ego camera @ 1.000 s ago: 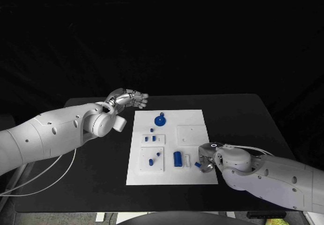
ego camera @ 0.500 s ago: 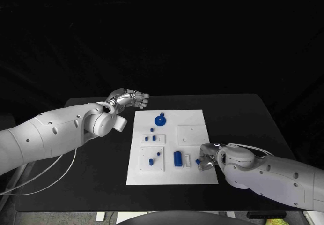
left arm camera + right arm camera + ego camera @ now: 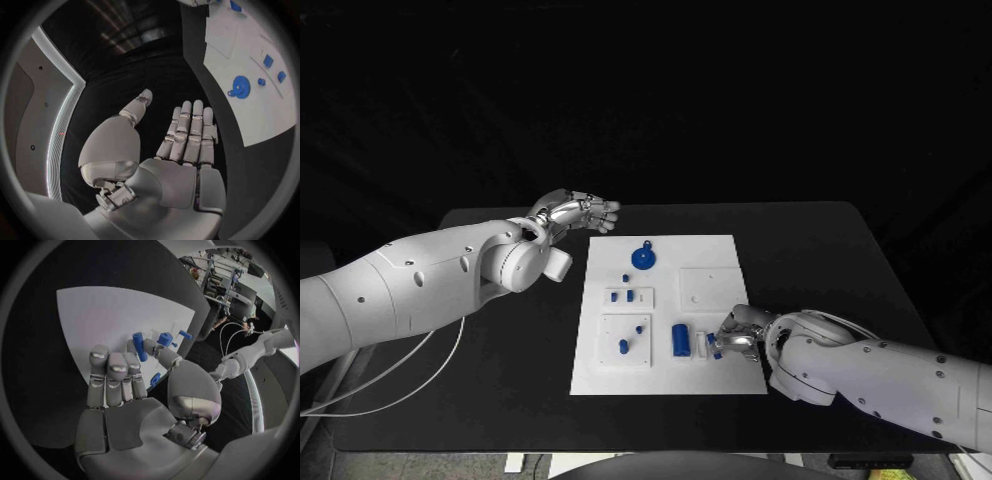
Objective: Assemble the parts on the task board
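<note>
The white task board (image 3: 668, 310) lies mid-desk (image 3: 819, 250), small blue parts (image 3: 679, 338) sitting in its raised panels. The right robot hand (image 3: 737, 335) hovers at its near right corner, pinching a blue peg (image 3: 140, 346). The left robot hand (image 3: 574, 212) waits beside the far left corner, fingers straight, holding nothing.

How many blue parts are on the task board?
8: gear at the far end; three small ones mid-left; two pegs on the near-left square; cylinder beside it; one piece by the right hand. Others may be hidden.
</note>
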